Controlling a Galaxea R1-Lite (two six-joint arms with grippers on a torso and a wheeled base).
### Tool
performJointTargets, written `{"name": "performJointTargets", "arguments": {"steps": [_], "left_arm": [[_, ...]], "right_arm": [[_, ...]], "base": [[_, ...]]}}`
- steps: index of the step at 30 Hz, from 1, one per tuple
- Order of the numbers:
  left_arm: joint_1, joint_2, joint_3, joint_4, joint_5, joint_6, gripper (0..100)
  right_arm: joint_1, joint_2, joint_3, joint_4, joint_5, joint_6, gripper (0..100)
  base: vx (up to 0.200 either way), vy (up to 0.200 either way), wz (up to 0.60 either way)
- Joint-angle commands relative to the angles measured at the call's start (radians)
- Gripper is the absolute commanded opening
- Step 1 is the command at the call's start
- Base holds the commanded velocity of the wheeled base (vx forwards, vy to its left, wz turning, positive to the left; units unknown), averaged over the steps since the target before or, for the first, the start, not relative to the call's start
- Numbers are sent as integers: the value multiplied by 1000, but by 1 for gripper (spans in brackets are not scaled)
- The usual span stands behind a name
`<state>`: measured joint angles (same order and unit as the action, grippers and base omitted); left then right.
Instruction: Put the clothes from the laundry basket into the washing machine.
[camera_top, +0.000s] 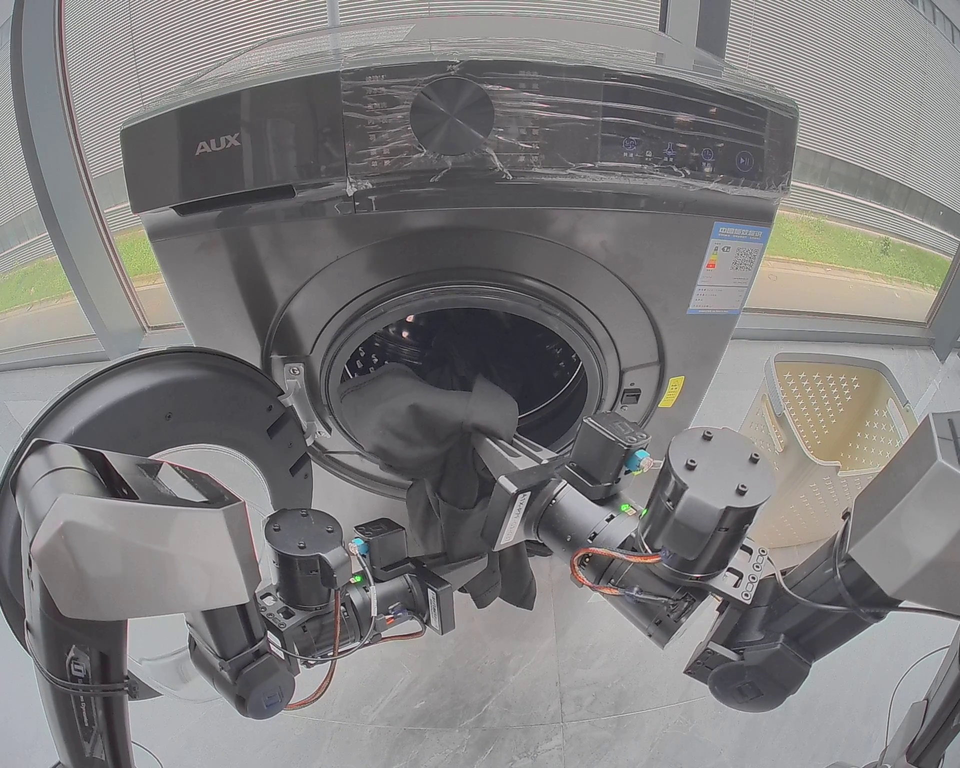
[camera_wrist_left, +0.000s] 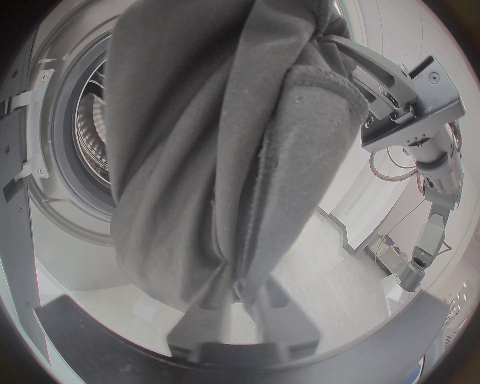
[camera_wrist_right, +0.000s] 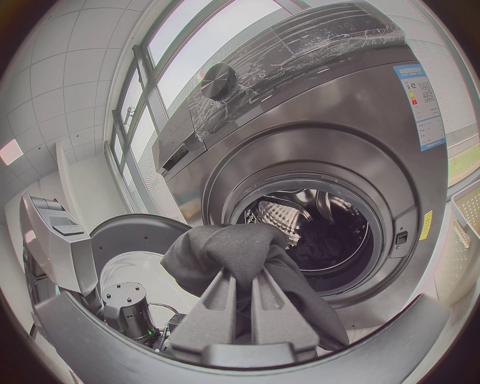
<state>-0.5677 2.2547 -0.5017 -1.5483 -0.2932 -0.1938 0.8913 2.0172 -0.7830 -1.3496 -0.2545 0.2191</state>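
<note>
Pinching the dark garment (camera_top: 420, 420) at 2 points: right gripper (camera_top: 488, 445) at the drum mouth of the washing machine (camera_top: 600, 260), left gripper (camera_wrist_left: 242, 296) below on the hanging tail; ideally feeding that tail inside before releasing.

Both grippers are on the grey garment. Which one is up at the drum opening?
The right gripper: it pinches the grey garment at the lower rim of the drum opening, while the left gripper clamps the hanging end lower.

Laundry basket (camera_top: 830, 430) partly behind right arm (camera_top: 885, 560)
</note>
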Motion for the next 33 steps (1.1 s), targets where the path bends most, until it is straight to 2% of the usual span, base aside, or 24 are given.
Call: {"name": "performJointTargets", "arguments": {"steps": [1,7,15,16,21,24,26,31,33], "left_arm": [[-9,0,-6,-1,9,2,0],[-40,-44,32,-1,12,2,0],[-95,-113,100,-1,9,7,0],[-95,-113,100,-1,9,7,0],[-89,-142,94,-1,9,4,0],[-81,-162,81,-1,9,-12,0],[-49,-165,51,-1,11,-13,0],[2,-168,14,-1,12,-26,0],[17,-182,12,-1,14,-30,0]], "right_arm": [[-2,0,1,-3,0,0,0],[-15,14,1,-5,3,0,0],[-26,48,41,-65,47,-6,0],[-26,48,41,-65,47,-6,100],[-18,48,37,-88,50,-4,100],[-25,43,37,-88,49,-4,100],[-31,40,34,-88,49,-4,100],[-91,1,45,-74,47,-7,100],[-127,-22,67,-71,49,-29,100]], "base": [[0,0,0],[0,0,0],[0,0,0],[0,0,0],[0,0,0],[0,0,0],[0,0,0],[0,0,0],[0,0,0]]}}
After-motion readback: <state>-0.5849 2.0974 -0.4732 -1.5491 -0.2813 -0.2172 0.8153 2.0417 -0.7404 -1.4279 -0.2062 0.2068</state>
